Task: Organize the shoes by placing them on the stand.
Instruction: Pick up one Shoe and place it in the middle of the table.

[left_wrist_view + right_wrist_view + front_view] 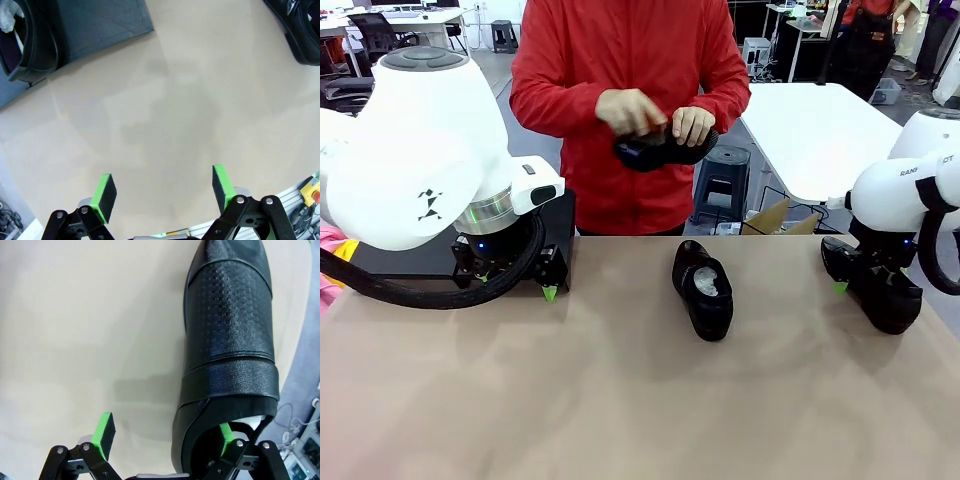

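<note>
Your left gripper [162,187] hangs open over the table [175,100] near the stand [100,20], your right gripper [165,432] sits open astride one shoe [230,330], and another shoe [703,288] lies mid-table.

The left arm [420,150] comes in from the left with its wrist bent down, so the left gripper [517,282] points at the table and hangs well above it, jaws wide apart. The right arm [910,190] reaches in from the right, wrist also turned down. The right gripper [860,285] sits low with its jaws wide. One finger [226,434] is inside the heel opening of a shoe [230,340], and the other finger [104,434] stands clear outside it.
</note>
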`<state>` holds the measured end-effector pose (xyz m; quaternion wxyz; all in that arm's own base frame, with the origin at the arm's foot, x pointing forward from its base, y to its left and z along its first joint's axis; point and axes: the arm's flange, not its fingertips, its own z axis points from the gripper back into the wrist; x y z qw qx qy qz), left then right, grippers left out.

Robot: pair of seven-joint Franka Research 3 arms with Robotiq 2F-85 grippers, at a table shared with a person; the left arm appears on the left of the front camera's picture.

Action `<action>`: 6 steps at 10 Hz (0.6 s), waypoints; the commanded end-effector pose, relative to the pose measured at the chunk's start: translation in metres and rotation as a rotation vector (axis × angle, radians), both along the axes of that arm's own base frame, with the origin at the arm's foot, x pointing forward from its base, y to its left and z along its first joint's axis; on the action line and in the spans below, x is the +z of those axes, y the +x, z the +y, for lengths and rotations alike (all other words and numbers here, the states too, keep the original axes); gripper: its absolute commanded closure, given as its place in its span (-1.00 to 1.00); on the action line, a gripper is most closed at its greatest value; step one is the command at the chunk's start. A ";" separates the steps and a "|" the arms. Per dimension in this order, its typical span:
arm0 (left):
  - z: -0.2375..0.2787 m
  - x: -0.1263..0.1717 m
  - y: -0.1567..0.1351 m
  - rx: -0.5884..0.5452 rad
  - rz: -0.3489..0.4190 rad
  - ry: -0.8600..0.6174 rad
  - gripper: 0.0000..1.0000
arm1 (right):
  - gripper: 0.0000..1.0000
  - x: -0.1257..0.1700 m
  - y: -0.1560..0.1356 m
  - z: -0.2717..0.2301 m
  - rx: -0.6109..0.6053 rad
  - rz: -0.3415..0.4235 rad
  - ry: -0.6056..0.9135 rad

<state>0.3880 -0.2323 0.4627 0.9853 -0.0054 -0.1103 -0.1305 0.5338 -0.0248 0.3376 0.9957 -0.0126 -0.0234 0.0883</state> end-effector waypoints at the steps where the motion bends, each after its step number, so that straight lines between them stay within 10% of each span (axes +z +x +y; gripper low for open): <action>1: 0.001 -0.002 -0.001 0.014 -0.015 0.001 -0.98 | -0.95 -0.001 0.010 -0.008 0.009 0.007 0.022; 6: 0.001 -0.002 -0.001 0.014 -0.015 0.001 -0.98 | 0.96 -0.001 0.010 -0.011 0.002 -0.021 -0.003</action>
